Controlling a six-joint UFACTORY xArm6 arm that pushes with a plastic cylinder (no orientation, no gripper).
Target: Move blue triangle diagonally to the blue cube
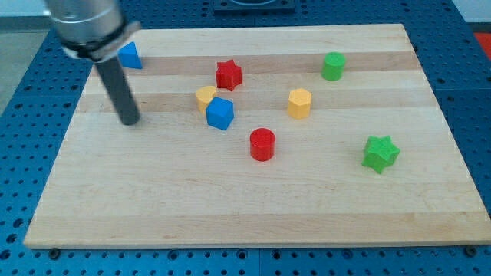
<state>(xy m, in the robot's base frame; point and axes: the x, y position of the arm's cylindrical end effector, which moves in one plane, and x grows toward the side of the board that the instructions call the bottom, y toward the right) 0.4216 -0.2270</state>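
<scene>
Your tip holds nothing and rests on the bench, below the blue triangle at the top left corner. The blue cube touches a yellow block. If you push off-centre, the triangle may spin away or hit that block.

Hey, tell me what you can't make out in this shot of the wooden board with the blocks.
- Blue triangle block, camera view: its left part is hidden behind the arm's grey housing.
- Yellow block beside the blue cube: the cube covers its lower right, so its shape is unclear.
- Arm above the housing: cut off by the view's top.
- My tip: visible, touching no block.
</scene>
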